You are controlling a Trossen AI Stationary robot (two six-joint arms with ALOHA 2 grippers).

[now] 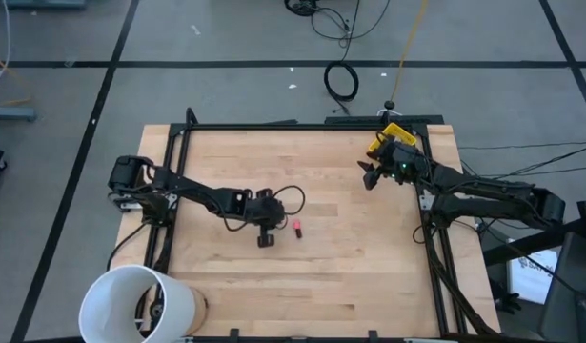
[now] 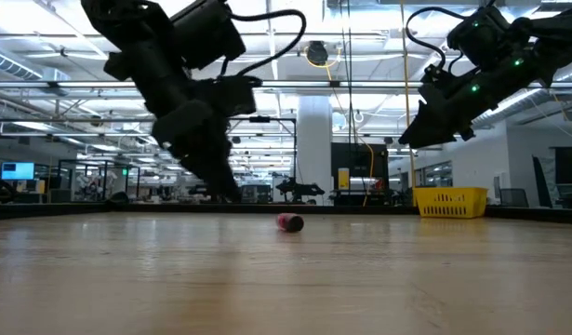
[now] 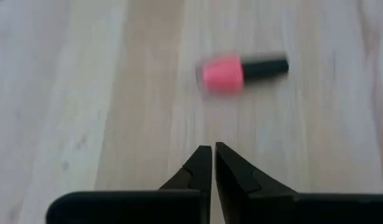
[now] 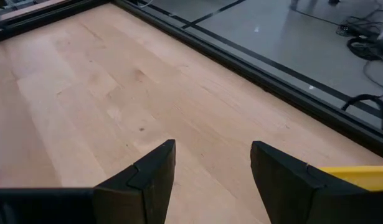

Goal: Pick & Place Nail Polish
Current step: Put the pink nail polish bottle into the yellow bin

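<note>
One nail polish bottle (image 1: pixel 298 227), pink-red body with a dark cap, lies on its side on the wooden table near the middle; it also shows in the low view (image 2: pixel 290 222) and in the left wrist view (image 3: pixel 241 71). My left gripper (image 1: pixel 267 238) hovers just left of the bottle, fingers shut (image 3: pixel 213 155) and empty, pointing down. My right gripper (image 1: pixel 370 175) is open (image 4: pixel 213 152) and empty, raised above the table's far right part, near the yellow bin (image 1: pixel 392 135).
A yellow plastic bin (image 2: pixel 450 201) stands at the table's far right corner. A large white bucket (image 1: pixel 135 303) stands at the near left corner. A black frame (image 1: pixel 302 125) runs along the table's edges. Bare wood lies around the bottle.
</note>
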